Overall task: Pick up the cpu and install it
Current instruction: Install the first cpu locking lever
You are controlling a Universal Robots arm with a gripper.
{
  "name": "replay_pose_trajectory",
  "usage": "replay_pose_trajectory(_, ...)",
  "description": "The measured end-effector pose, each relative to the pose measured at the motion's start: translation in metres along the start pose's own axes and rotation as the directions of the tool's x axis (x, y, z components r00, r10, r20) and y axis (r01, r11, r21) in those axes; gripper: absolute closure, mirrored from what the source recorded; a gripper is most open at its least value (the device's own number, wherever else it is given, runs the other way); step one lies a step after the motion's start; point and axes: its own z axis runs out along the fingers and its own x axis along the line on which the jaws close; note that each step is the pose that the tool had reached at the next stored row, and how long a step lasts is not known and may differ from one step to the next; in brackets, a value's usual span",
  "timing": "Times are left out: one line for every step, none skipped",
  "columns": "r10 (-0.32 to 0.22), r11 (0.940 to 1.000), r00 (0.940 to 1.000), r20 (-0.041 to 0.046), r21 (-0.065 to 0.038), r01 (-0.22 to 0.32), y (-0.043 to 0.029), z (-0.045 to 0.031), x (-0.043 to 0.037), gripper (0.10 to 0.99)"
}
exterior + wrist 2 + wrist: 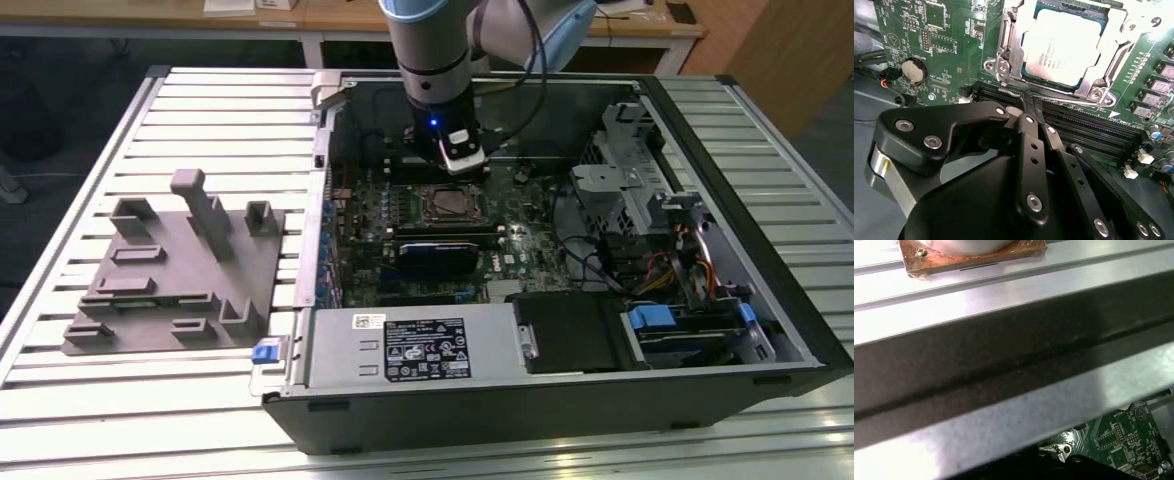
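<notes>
Cpu (1066,47) sits inside its socket frame (1004,60); we see our gripper (1026,102) clenched, grasping nothing, near the case wall (327,150).

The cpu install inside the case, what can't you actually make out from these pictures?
- The cpu in the second wrist view: its far edge is cut off by the picture's edge, so full seating cannot be judged.
- The pincer: its own black links cover the tips there.
- The socket in the exterior view: too small to tell the chip from the frame.
- The motherboard in the first wrist view: mostly hidden behind the case wall.
</notes>
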Motion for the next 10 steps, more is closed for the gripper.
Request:
replay_pose_trajectory(0.0, 1.0, 1.0, 0.0, 0.0, 0.0, -0.0002, 0.0002, -0.0001, 0.98)
replay_pose_trajectory(0.0, 1.0, 1.0, 0.0, 0.0, 0.0, -0.0004, 0.0004, -0.0002, 0.98)
replay_pose_trajectory(0.0, 1.0, 1.0, 0.0, 0.0, 0.0, -0.0008, 0.0006, -0.0003, 0.98)
replay_pose_trajectory(0.0, 1.0, 1.0, 0.0, 0.0, 0.0, -0.0012, 0.0007, -0.0005, 0.98)
replay_pose_trajectory(0.0, 1.0, 1.0, 0.0001, 0.0, 0.0, -0.0017, 0.0008, -0.0007, 0.98)
replay_pose_trajectory(0.0, 1.0, 1.0, 0.0001, 0.0, 0.0, -0.0023, 0.0009, -0.0009, 0.98)
replay_pose_trajectory(0.0, 1.0, 1.0, 0.0001, 0.0, 0.0, -0.0028, 0.0009, -0.0012, 0.98)
replay_pose_trajectory(0.0, 1.0, 1.0, 0.0001, 0.0, 0.0, -0.0033, 0.001, -0.0013, 0.98)
replay_pose_trajectory(0.0, 1.0, 1.0, 0.0001, 0.0, 0.0, -0.004, 0.0013, -0.0015, 0.98)
replay_pose_trajectory(0.0, 1.0, 1.0, 0.0001, 0.0, 0.0, -0.0046, 0.0018, -0.0017, 0.98)
